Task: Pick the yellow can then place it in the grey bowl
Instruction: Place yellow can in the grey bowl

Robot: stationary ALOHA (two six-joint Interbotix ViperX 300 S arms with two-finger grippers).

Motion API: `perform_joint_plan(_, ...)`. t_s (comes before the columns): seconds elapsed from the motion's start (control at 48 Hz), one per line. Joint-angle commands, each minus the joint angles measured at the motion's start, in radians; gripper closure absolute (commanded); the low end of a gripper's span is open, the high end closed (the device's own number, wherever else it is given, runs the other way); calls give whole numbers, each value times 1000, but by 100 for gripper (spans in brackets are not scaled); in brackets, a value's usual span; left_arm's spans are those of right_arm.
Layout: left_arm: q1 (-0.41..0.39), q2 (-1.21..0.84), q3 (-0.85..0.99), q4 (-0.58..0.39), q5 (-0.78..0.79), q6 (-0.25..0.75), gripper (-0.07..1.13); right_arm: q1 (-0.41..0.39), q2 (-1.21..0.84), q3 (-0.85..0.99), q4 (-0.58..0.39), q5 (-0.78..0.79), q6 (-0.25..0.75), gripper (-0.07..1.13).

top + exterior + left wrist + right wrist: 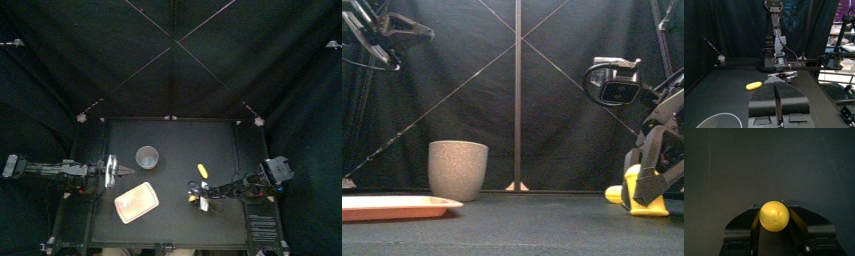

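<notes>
nearest the lens of the right wrist view, the yellow can is seen end-on as a round yellow face. it is flanked on both sides by the jaws of the right gripper, which appear to be pinched onto it. the can is held well to the right of the grey bowl and nearer the table's front than the bowl. from the front view it is judged to be low, at or just above the table. the pink tray is laid in front of the bowl, a little to its left. the left gripper is parked to the left of the bowl, its jaws pressed together on nothing.

the step in hand is judged to be the lift after the grasp. a firm pinch is advised, since a round can may roll between flat jaws. the bowl is tall, so the can should be raised above its rim before it is carried across. it should then be centred over the opening and lowered before it is let go.

how the can sits between the jaws is shown best by the right wrist view, where nothing of the bowl is seen. a second, elongated yellow piece is shown by the top view, lying to the right of the bowl and a little nearer to it than the can. in the front view it cannot be told apart from the can with certainty. the bowl's height is given only by the front view.
</notes>
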Motion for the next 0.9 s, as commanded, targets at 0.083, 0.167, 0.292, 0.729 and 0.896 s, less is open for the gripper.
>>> perform_joint_plan(0.083, 5, 5, -20, 2, -9, 3, 107, 5, -18, -31, -6, 2, -5, 50)
perform_joint_plan(0.167, 6, 3, -18, 2, -9, 3, 107, -3, -29, -60, -20, 2, -11, 50)
perform_joint_plan(0.292, 5, 3, -14, 2, -9, 5, 107, -57, -49, -123, -84, 3, -20, 50)
perform_joint_plan(0.729, 28, 3, 6, 2, -2, 5, 107, -499, -2, -486, -394, -6, -25, 50)
perform_joint_plan(0.896, 46, 3, 12, 3, -2, 6, 107, -548, 91, -615, -377, 8, -25, 50)
